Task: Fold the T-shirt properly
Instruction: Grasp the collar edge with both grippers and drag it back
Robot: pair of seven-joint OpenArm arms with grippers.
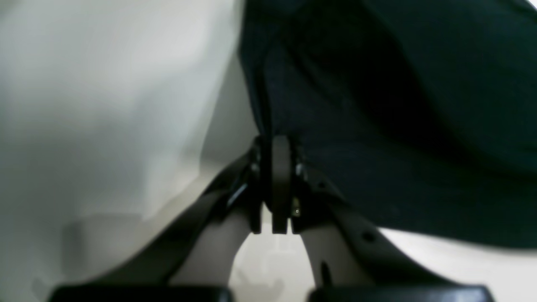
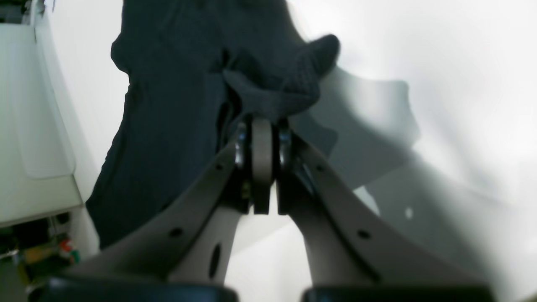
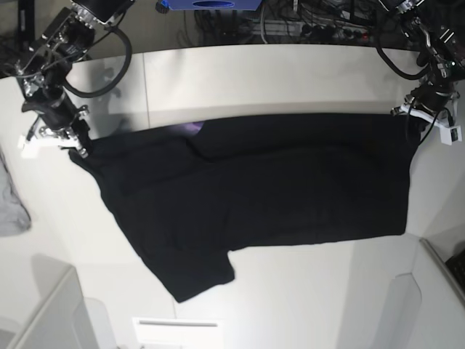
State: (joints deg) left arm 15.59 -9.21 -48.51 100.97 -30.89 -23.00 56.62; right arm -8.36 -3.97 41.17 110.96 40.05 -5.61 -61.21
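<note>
My right tool (image 3: 73, 149), at the left of the base view, is pinched tight on a bunched corner of the T-shirt (image 3: 261, 189). In its wrist view the tool (image 2: 263, 126) has its tips pressed together with a thick, ribbed-looking fold of black cloth (image 2: 289, 84) gathered just beyond them; the blur makes me unsure whether that fold is a sleeve hem or the shoulder seam. The rest of the fabric hangs away from that tool in a long dark drape over the white surface (image 2: 440, 84).

Between my two tools the T-shirt is stretched sideways above the surface (image 3: 290, 291), plain black, with shallow creases running along its length. A purplish patch (image 3: 192, 129) shows at its upper edge, nearer my right tool. One short sleeve (image 3: 192, 273) droops lowest, below and inward of that tool.

My left tool (image 3: 415, 116), at the right of the base view, grips the opposite top corner. In its wrist view the tool (image 1: 280, 140) is closed on the black cloth (image 1: 398, 126), which spreads away in a smooth dark sheet.

Beyond my right tool a light grey cloth (image 3: 11, 203) lies at the edge of the surface.
</note>
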